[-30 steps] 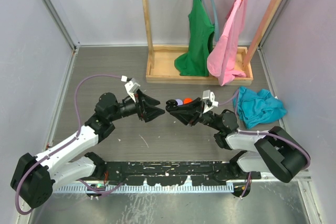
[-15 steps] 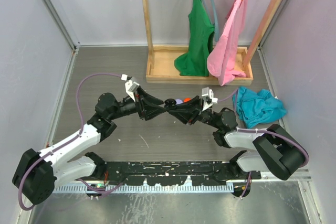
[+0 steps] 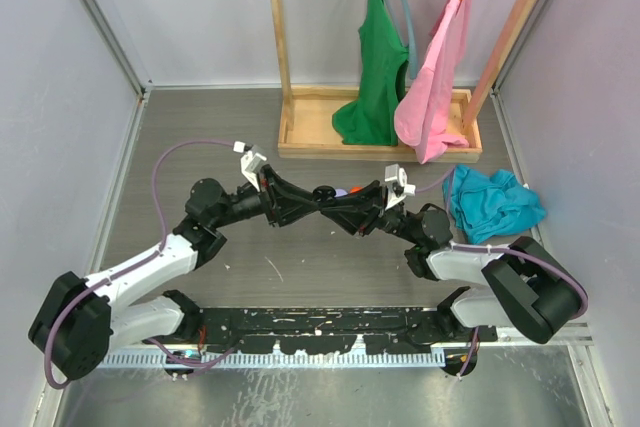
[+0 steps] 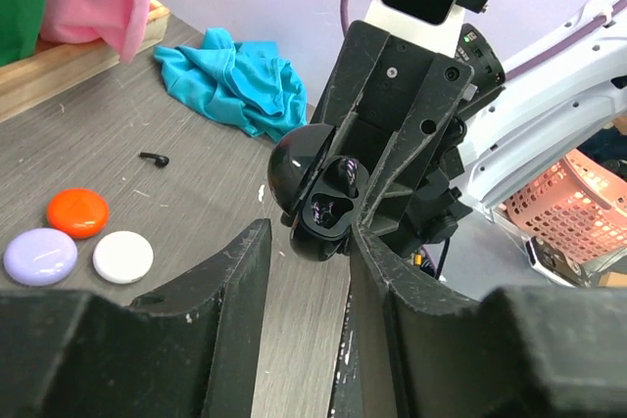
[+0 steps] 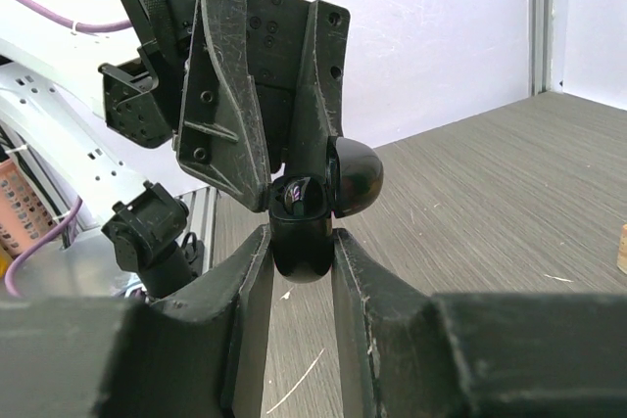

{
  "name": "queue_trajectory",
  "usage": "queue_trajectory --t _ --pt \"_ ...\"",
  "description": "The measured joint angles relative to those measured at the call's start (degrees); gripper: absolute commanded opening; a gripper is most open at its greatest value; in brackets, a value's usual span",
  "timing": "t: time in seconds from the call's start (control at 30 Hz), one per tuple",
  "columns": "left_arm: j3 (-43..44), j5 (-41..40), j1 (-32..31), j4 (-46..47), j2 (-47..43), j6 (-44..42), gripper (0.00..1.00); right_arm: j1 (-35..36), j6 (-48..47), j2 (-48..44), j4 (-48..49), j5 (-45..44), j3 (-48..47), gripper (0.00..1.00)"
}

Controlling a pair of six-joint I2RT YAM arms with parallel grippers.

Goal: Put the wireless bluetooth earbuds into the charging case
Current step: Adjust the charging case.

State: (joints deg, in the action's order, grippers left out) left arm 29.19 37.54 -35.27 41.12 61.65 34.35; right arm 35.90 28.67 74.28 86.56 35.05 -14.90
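The black charging case (image 5: 302,242) hangs above the table with its lid (image 5: 355,175) swung open. My right gripper (image 5: 299,232) is shut on its rounded base. In the left wrist view the case (image 4: 328,212) faces me, with dark glossy shapes with purple glints in its wells. My left gripper (image 4: 312,227) is open, its fingertips flanking the case mouth, with a thin gap on the left side. A small black earbud (image 4: 152,158) lies on the table beyond. From above, the left gripper (image 3: 306,197) and right gripper (image 3: 336,203) meet tip to tip at the case (image 3: 322,193).
Orange (image 4: 78,212), lilac (image 4: 39,256) and white (image 4: 122,256) discs lie on the table right of the case. A teal cloth (image 3: 495,205) lies at the right. A wooden rack (image 3: 300,142) with green and pink garments stands at the back.
My left gripper has moved right up to the case, and its jaws have narrowed around it. The right gripper has kept its hold and barely moved.
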Motion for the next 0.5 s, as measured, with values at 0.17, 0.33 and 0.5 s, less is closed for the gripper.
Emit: queue_trajectory --t 0.17,0.33,0.5 --pt "0.0 0.7 -0.7 3.0 1.4 1.0 0.37 0.1 0.2 0.0 0.0 0.0 -0.3 0.02" --pt "0.0 0.9 -1.5 5.0 1.9 1.2 0.38 0.5 0.5 0.0 0.0 0.0 -0.8 0.03" --pt "0.0 0.9 -1.6 6.2 1.9 1.4 0.31 0.7 0.6 0.0 0.2 0.0 -1.3 0.06"
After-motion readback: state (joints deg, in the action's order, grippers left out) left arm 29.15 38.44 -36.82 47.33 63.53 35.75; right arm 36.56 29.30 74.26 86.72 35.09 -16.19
